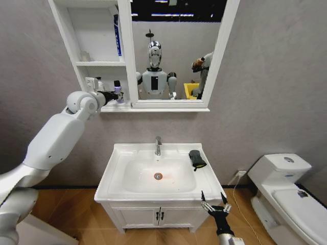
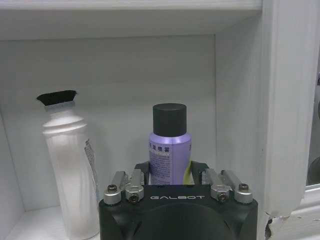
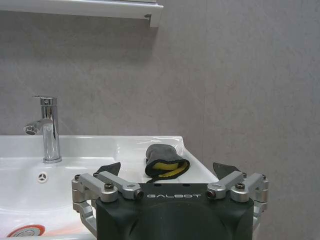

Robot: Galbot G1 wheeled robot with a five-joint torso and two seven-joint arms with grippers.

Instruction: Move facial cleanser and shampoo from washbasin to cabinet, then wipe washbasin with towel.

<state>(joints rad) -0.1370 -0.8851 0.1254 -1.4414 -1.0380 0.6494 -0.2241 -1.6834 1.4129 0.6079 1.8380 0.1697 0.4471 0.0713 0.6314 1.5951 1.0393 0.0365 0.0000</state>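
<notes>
Both bottles look moved: a white bottle with narrow neck and black top and a purple cylindrical bottle with dark round cap (image 2: 169, 145) stand upright on the bottom shelf of the tall white wall-hung cabinet (image 1: 97, 64), white bottle just beside the purple one, not touching. The white rectangular ceramic washbasin (image 1: 158, 176) w/ chrome faucet (image 1: 158, 146) carries no bottles; only the small dark grey-black towel (image 1: 196, 158) lies bunched on its back right corner, yellow showing inside the fold in the right wrist view (image 3: 167, 161). So the move part seems done; the wipe is not yet begun.

Left gripper (image 2: 171, 172) sits inside the shelf w/ the purple bottle between its fingers (image 2: 142, 170); probably clamped or only just loosened, but contact is hidden by the gripper body, so cannot tell.

Right gripper (image 1: 213, 200) hangs low in front of the basin's right front corner, fingers spread wide, holding nothing, well apart from the towel.
</notes>
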